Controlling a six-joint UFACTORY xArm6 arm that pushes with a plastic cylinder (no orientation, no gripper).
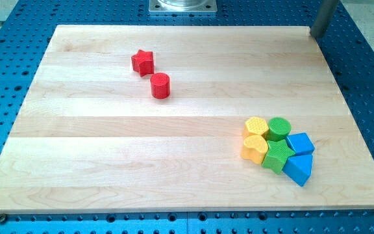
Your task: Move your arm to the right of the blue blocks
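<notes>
Two blue blocks lie at the view's lower right: a blue cube-like block (300, 143) and a blue wedge (299, 168) just below it. They touch a cluster of a yellow hexagonal block (256, 126), a yellow heart-shaped block (254, 149), a green cylinder (279, 129) and a green block (277, 156). My rod stands at the view's top right, and my tip (317, 35) rests just off the board's top right corner, far above the blue blocks.
A red star (143, 62) and a red cylinder (160, 86) sit at the upper left of the wooden board (141, 143). A blue perforated table (369, 78) surrounds the board. A metal mount (182, 6) is at the top centre.
</notes>
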